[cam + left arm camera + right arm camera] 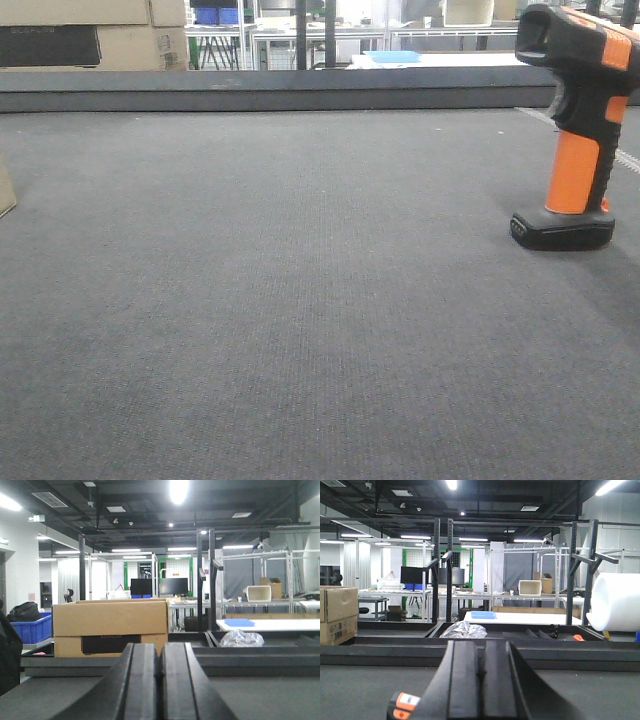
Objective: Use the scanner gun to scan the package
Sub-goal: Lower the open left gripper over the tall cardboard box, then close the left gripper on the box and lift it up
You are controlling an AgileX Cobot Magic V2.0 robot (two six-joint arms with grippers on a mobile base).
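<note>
The scanner gun [580,130] stands upright on its black base near the right edge of the table [300,330], in the far half. Its long axis runs up the orange handle and its black-and-orange head points toward the left edge. No writing on it can be read. In the right wrist view only an orange bit of it shows, low and left of the right end effector [480,645], whose fingers are pressed together with nothing between them. The left end effector [159,647] is likewise closed and empty. A corner of a tan cardboard package [5,190] shows at the table's left edge. Beyond the far edge sits a cardboard box [110,617]; its dark label is too blurred to read.
</note>
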